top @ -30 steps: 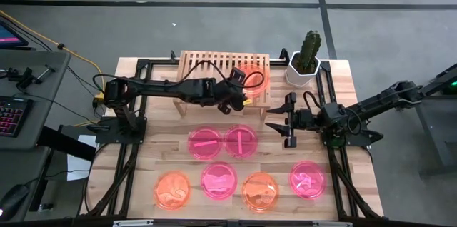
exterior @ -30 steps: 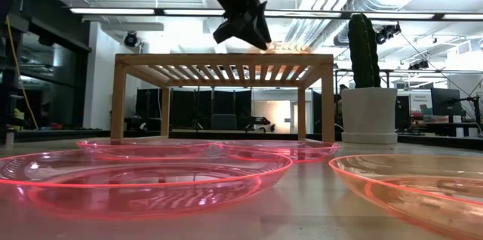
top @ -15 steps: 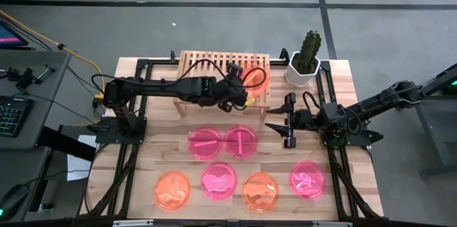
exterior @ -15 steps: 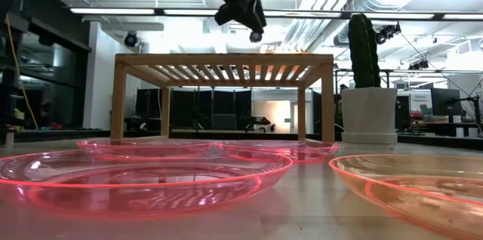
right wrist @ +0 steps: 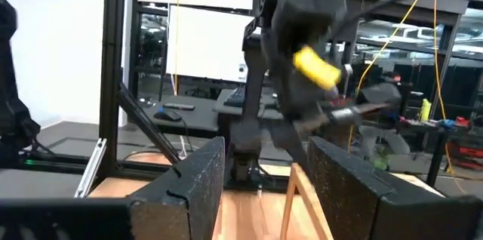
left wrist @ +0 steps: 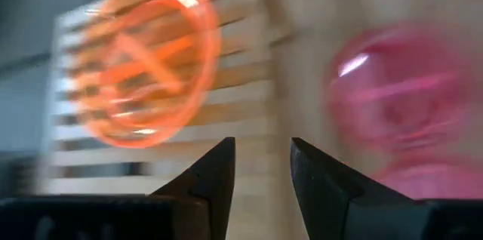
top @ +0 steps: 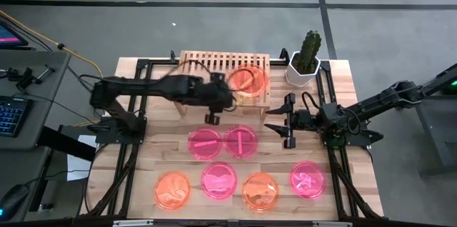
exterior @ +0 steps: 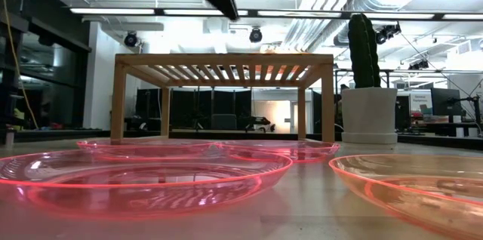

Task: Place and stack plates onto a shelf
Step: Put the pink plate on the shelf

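An orange plate [top: 248, 81] lies flat on the right half of the light-wood shelf [top: 207, 66] and also shows in the left wrist view [left wrist: 143, 59]. Two pink plates [top: 205, 143] [top: 240, 141] lie side by side on the table in front of the shelf. Several more plates, pink and orange, form a row near the table's near edge [top: 219, 180]. My left gripper [top: 212, 116] [left wrist: 262, 157] is open and empty, just off the shelf's near edge, above the left pink plate. My right gripper [top: 283, 125] [right wrist: 264, 172] waits open and empty, to the right of the pink pair.
A cactus in a white pot [top: 303, 63] stands at the shelf's right end, close to the orange plate. Black frame rails [top: 335, 163] run along the table's left and right sides. The shelf's left half [top: 200, 63] holds no plate.
My left gripper has drawn back from the orange plate on the shelf, moving toward the table's left and near edges, quickly enough to blur. The plate has stayed flat on the shelf's right half. My right arm has kept still.
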Tool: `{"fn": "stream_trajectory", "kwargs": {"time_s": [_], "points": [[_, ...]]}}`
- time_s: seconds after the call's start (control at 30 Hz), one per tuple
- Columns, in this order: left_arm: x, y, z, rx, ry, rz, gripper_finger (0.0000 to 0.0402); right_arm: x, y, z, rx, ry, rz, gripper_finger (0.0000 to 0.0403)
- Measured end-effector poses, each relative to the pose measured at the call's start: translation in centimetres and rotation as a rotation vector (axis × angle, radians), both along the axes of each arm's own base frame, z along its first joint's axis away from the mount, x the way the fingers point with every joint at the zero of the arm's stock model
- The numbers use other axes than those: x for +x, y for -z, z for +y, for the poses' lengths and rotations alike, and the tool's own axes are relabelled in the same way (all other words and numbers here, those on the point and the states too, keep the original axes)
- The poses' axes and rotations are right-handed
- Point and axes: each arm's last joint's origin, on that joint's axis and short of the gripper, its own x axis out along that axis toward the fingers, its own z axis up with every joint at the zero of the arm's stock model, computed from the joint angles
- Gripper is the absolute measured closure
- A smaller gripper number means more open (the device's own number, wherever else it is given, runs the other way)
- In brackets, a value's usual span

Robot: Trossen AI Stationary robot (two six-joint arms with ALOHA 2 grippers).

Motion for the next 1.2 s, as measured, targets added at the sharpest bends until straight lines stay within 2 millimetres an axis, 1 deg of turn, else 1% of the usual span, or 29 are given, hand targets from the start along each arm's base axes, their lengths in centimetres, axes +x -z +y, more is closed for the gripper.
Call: {"fn": "stream_trajectory", "kwargs": {"time_s": [0.07,0.13,0.2,0.3,0.4,0.47,0.6,0.67,0.73,0.83,1.07,1.2], "points": [[-1.4,-1.0,-0.4,-0.136,0.009,-0.089,0.0287,0.0,0.1,0.0,0.012,-0.003,0.007,0.0217],[-2.9,-1.4,-1.1,-0.221,0.035,-0.175,0.029,0.0,0.1,0.0,0.016,-0.004,0.011,0.0217],[-4.2,-1.4,-2.0,-0.251,0.072,-0.293,0.0292,0.1,0.3,0.0,0.028,-0.007,0.026,0.0217],[-6.1,-0.6,-3.2,-0.273,0.134,-0.448,0.0295,0.1,0.3,0.0,0.033,-0.009,0.031,0.0217],[-8.0,1.2,-4.1,-0.308,0.16,-0.571,0.0296,0.1,0.4,0.0,0.031,-0.009,0.038,0.0217],[-9.2,2.8,-4.5,-0.331,0.163,-0.629,0.0296,0.1,0.5,0.0,0.035,-0.01,0.048,0.0217],[-10.8,5.9,-4.8,-0.355,0.157,-0.764,0.0296,0.2,0.7,-0.1,0.044,-0.004,0.065,0.0217],[-11.2,7.1,-4.8,-0.37,0.133,-0.841,0.0296,0.2,0.8,-0.1,0.048,0.007,0.076,0.0217],[-11.9,8.4,-4.6,-0.382,0.115,-0.881,0.0296,0.2,0.8,-0.2,0.066,0.016,0.078,0.0217],[-12.3,9.4,-4.5,-0.424,0.1,-0.943,0.0296,0.2,0.9,-0.2,0.069,0.037,0.089,0.0217],[-12.5,9.7,-4.5,-0.448,0.093,-0.953,0.0296,0.4,1.1,-0.7,0.073,0.063,0.109,0.0217],[-12.5,9.7,-4.5,-0.448,0.094,-0.953,0.0296,0.4,1.2,-1.1,0.112,0.076,0.117,0.0217]]}}
